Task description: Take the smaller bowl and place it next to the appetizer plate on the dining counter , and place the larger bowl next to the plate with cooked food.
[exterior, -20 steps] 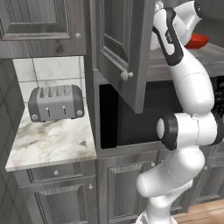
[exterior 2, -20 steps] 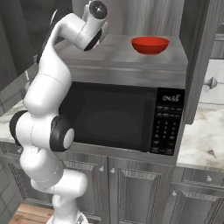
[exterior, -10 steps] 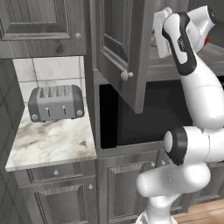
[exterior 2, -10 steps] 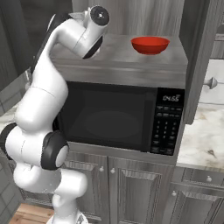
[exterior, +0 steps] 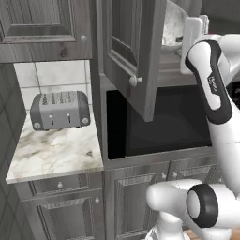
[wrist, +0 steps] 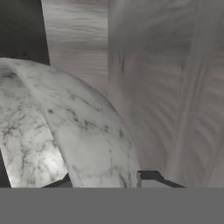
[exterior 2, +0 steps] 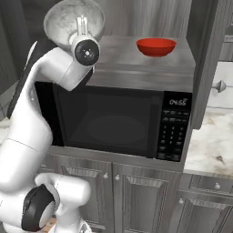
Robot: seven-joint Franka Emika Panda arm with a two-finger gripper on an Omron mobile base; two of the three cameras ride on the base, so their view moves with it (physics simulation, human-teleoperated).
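Observation:
My gripper (exterior 2: 82,28) is shut on the rim of the larger bowl (exterior 2: 68,20), a grey-white speckled bowl held tilted on its side in front of the open cabinet. The same bowl (exterior: 172,23) sits behind the cabinet door in the left base view. In the hand view the bowl (wrist: 65,127) curves up from between my gripper's (wrist: 107,179) fingertips. The smaller bowl (exterior 2: 156,46), glossy red, rests upright on the shelf above the microwave, to the right of my hand. The dining counter, the appetizer plate and the plate with cooked food are out of view.
A black microwave (exterior 2: 118,123) is built in below the shelf. The cabinet door (exterior: 133,51) hangs open to the left of my hand. A grey toaster (exterior: 60,110) stands on the marbled counter (exterior: 51,152) at left. Another cabinet door edge (exterior 2: 207,63) stands at right.
My gripper has closed on the larger bowl's rim. The arm has drawn back and swung, bringing the tilted bowl into sight. The red bowl has not moved.

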